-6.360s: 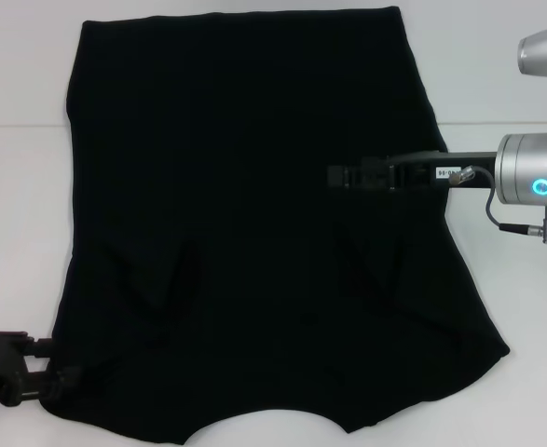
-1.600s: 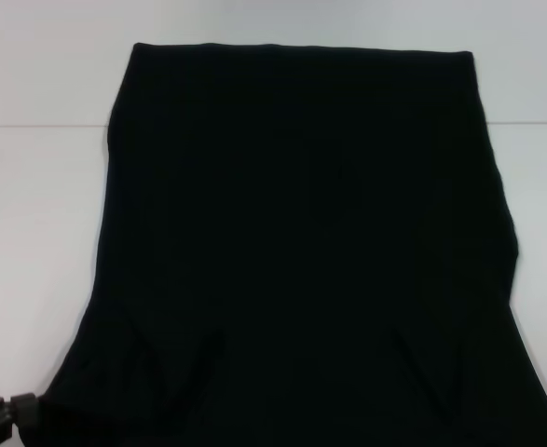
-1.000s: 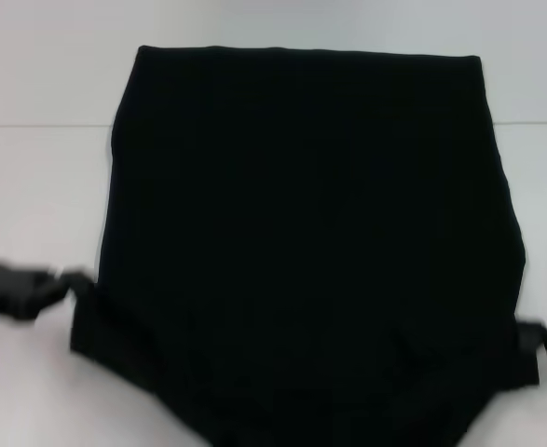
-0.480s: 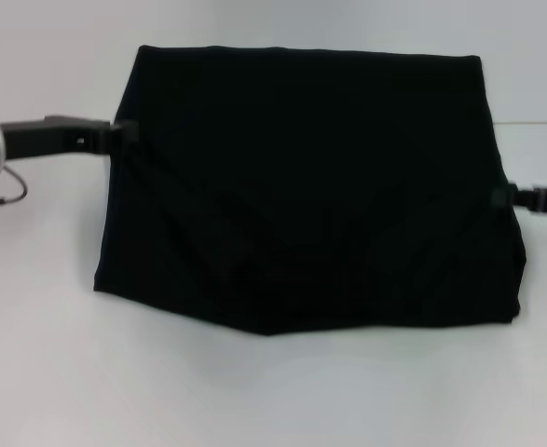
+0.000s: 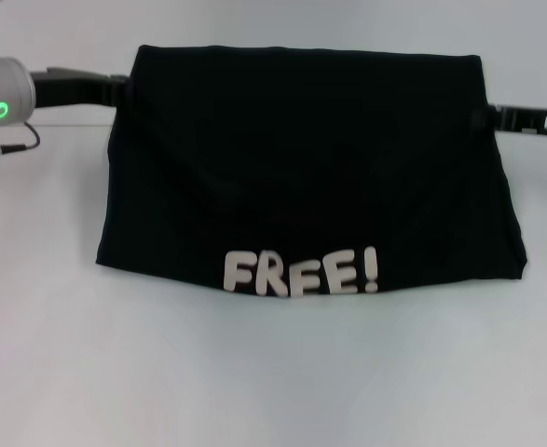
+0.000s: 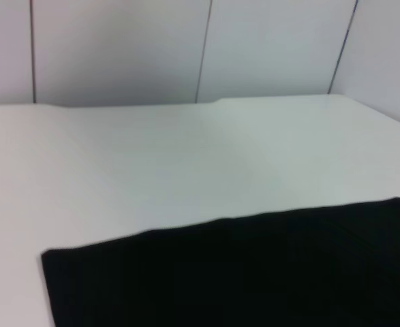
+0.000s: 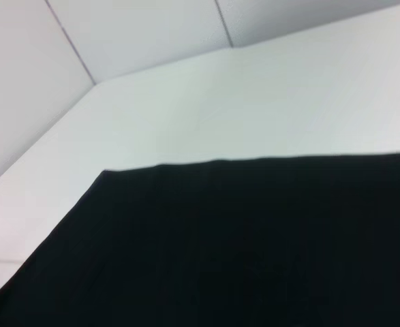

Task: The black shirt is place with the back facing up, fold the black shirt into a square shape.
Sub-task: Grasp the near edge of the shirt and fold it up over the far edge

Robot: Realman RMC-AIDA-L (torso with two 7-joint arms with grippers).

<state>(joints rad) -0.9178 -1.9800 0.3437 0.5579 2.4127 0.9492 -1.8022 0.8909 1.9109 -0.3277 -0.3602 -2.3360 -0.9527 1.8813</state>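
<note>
On the white desk (image 5: 273, 382), centred before the robot, lies the black shirt (image 5: 310, 168), its near half still held up, being folded over the far half; white "FREE!" lettering (image 5: 301, 272) shows along the near edge. Left hand (image 5: 116, 86) at the shirt's far left corner, right hand (image 5: 485, 117) at the far right corner, both touching the cloth edge; both are clenched on fabric. Wrist views show only dark cloth over pale desk.

Risks, as judged: if the hands pull away with cloth caught, the top layer drags and the fold skews; left corner sits slightly farther back than right, so uneven release could leave the layers misaligned; near edge already runs crooked, dipping at the lettering, so the outline is trapezoid rather than square and wants further side folds.

Material: soft matte knit, limp, faint diagonal creases across the top layer; lettering blocky, rounded, slightly raised-looking; desk smooth, low sheen, likely little grip on the cloth.
</note>
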